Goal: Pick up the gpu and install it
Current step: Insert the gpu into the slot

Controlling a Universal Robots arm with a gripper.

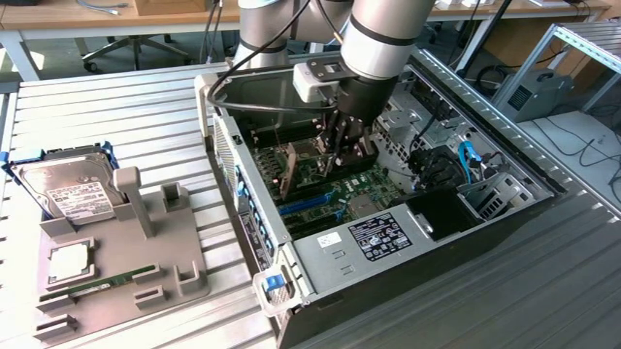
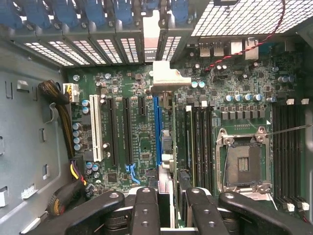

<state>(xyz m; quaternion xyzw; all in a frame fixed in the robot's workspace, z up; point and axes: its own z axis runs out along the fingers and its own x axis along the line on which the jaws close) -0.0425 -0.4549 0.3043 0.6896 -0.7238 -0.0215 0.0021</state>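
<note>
The table [image 1: 116,123] is slatted metal, and an open PC case [image 1: 388,240] lies on its side on it, taking up most of the middle. The arm reaches down into the case, over the motherboard [image 2: 142,132]. The pincer [image 1: 342,149] is partly closed on the gpu [image 2: 165,147], gripping it edge-on, with its silvery bracket [image 2: 168,76] up against the case's rear slots, right alongside the blue slot [image 2: 157,127]. A grey fixture tray [image 1: 116,269] with a hard drive [image 1: 68,190] sits near the table's edge on the exterior view's left.
</note>
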